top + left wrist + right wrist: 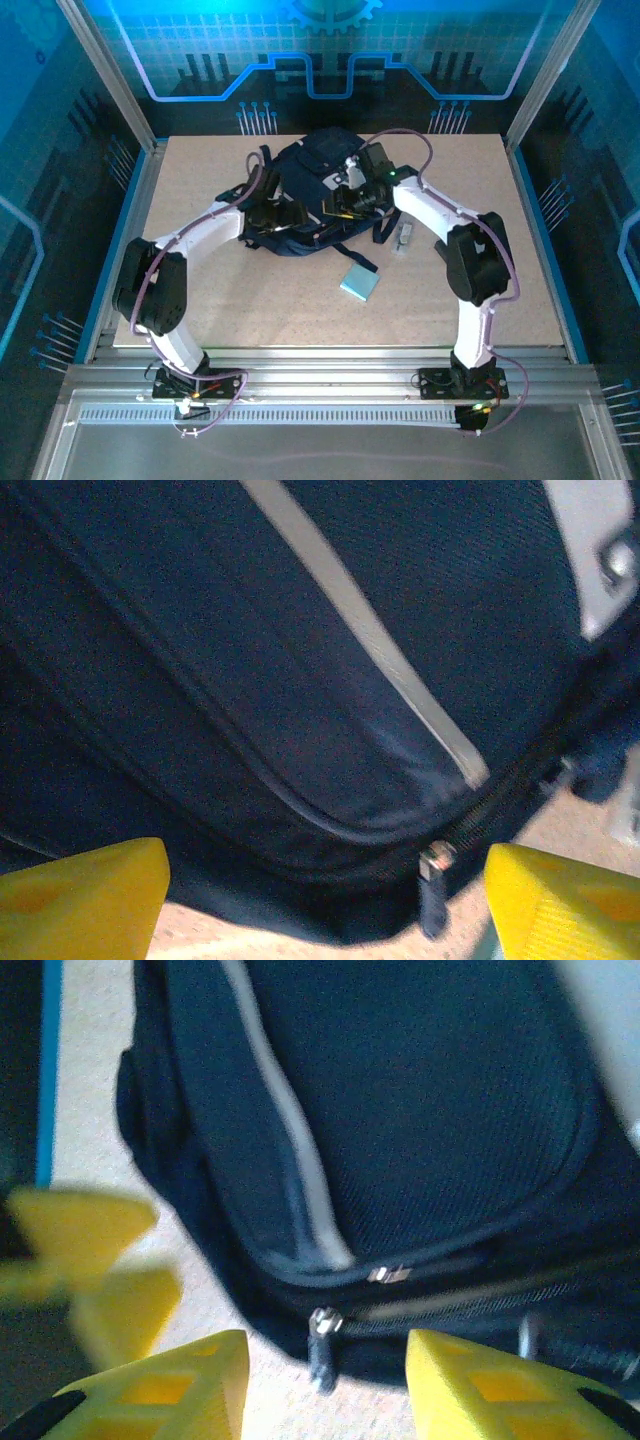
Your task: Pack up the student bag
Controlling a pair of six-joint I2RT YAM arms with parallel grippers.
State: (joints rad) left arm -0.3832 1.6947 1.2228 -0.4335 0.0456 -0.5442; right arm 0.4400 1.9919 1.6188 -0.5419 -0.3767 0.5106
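The right gripper [328, 1352] has its yellow jaws apart with nothing between them, poised just short of the zip pull [322, 1338] that hangs at the lower seam of the student bag [305, 165]. The left gripper [325, 868] is spread wide and empty over the navy fabric. The bag lies mid-table [250, 300], toward the far side, with a pale blue book [358, 283] loose just in front. To open the zip cleanly, the right jaws should probably centre on the tab and pinch only it, while the left pins the fabric beside the track.
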